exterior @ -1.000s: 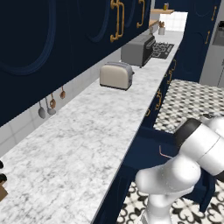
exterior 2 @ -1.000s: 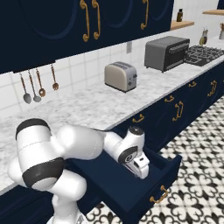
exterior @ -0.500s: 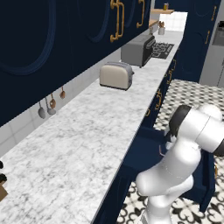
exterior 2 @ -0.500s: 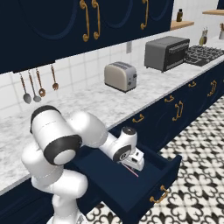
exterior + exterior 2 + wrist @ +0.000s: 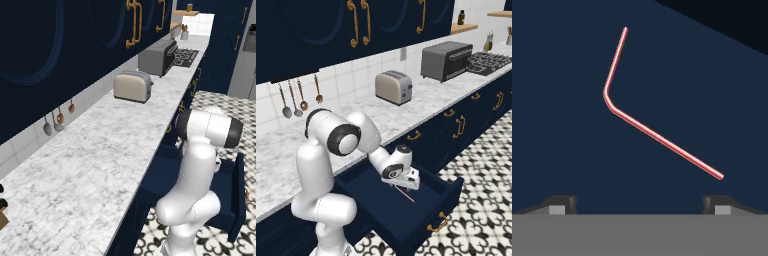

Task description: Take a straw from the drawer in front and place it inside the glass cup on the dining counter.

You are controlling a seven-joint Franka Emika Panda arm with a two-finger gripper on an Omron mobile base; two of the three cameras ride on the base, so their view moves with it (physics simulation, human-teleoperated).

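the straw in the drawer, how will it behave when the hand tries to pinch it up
The thin red-pink bent straw looks very light, so it will likely skid on the smooth floor of the open navy-blue drawer if nudged. Its bend probably stops it rolling far. Lying flat and so thin, it may slip between the open hand fingertips.

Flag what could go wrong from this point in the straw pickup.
1. The straw is very thin and lies flat on the floor of the drawer, so the open gripper could close over it and miss, or push it aside.
2. It lies slanted across the hand view, so the fingers may meet it at an angle.
3. The gripper works low inside the drawer; descending too far could hit the floor.
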